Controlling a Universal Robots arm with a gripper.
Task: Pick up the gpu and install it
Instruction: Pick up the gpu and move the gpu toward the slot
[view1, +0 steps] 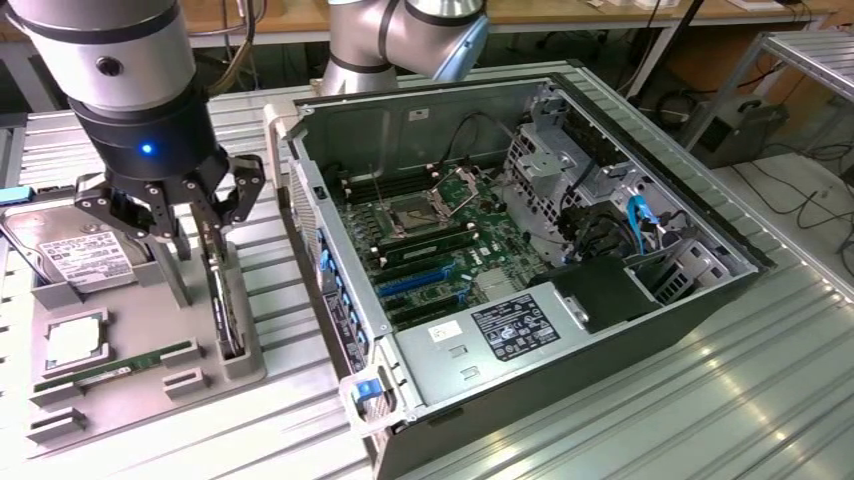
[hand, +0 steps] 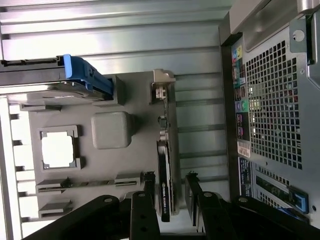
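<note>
In the exterior view the gripper (view1: 187, 215) hangs over the grey holder (view1: 147, 400) on the bench (view1: 641, 420). The gpu (view1: 224, 300) stands on its edge in a slot of this holder, beside the open computer case (view1: 534, 250). A grip taken too high on such a thin card could let it swing or slip.

In the wrist view the fingers (hand: 149, 200) are spread apart, one on each side of the gpu, and grasp nothing. One finger looks closer to the card than the other, so closing may push it sideways and jam it in the slot.
</note>
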